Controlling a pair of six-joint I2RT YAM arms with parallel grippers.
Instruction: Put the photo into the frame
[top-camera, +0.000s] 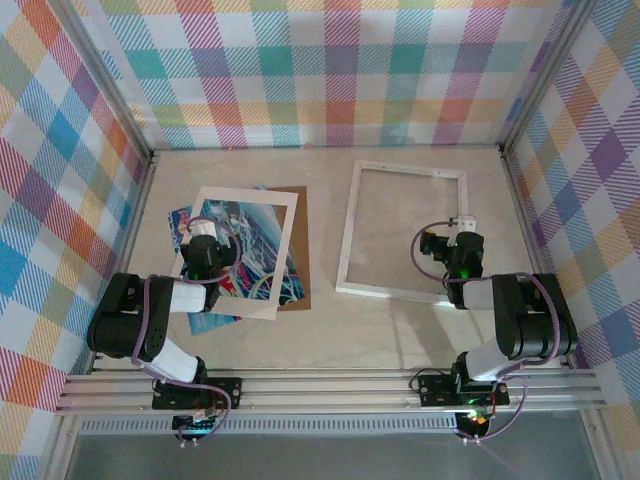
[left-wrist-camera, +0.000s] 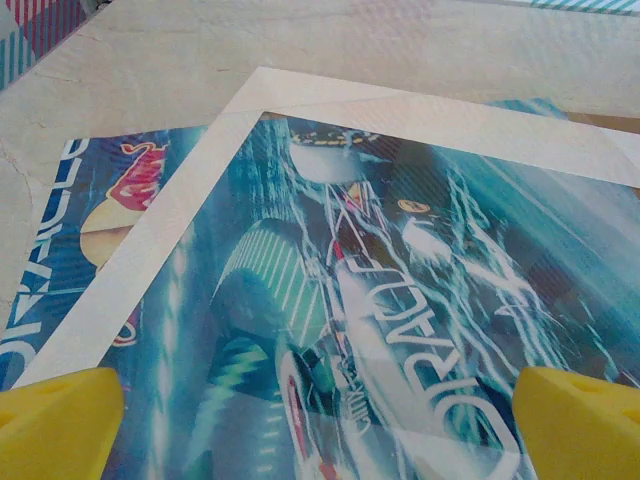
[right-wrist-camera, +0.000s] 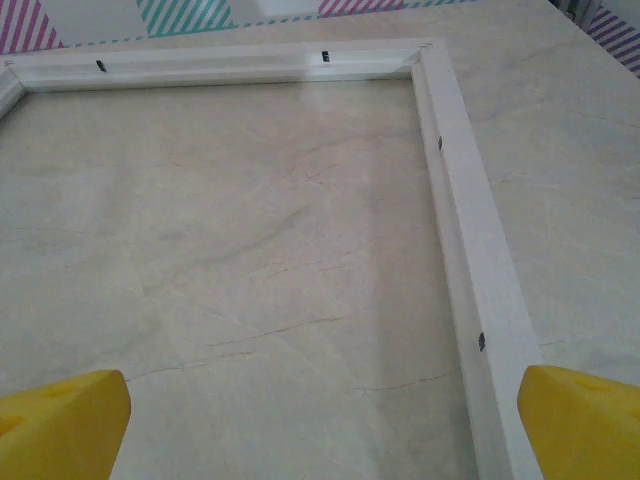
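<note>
Photo (left-wrist-camera: 400, 330) glossy, under cream mat (left-wrist-camera: 150, 240) | frame (right-wrist-camera: 472, 230) white moulded rectangle | left fingers (left-wrist-camera: 55, 425), right fingers (right-wrist-camera: 60, 425) wide, empty

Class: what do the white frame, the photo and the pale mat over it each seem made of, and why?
The frame: matt white, probably painted wood or plastic; small dark clips dot its moulded rail. The photo: thin printed paper, seemingly glossy from its pale sheen. The mat: flat matt cream card, likely.
</note>
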